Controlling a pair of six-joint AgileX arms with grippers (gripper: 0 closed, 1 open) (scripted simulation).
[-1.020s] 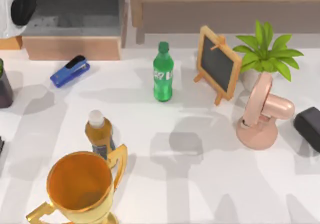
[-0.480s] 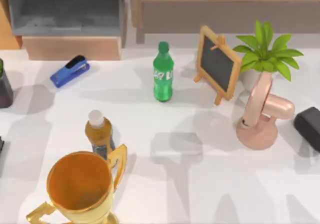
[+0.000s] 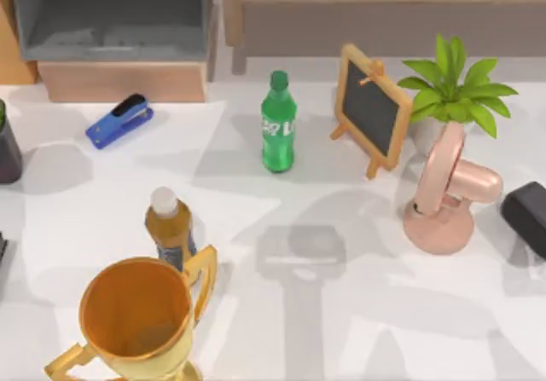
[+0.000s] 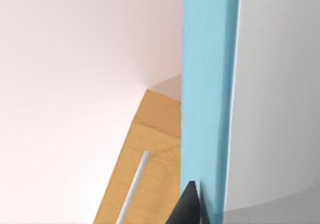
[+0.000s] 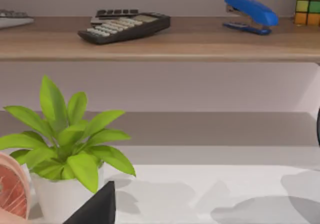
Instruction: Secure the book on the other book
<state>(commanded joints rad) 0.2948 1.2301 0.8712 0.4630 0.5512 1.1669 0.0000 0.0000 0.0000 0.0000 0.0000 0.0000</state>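
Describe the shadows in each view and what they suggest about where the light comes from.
Top view: soft grey shadows lie across the white table, with a broad blocky one near the middle, beside the pink fan, so light comes from above. Right wrist view: the potted plant casts a faint shadow on the tabletop, and blurred patches lie further along. Left wrist view: evenly lit, a blue book beside pale surfaces.
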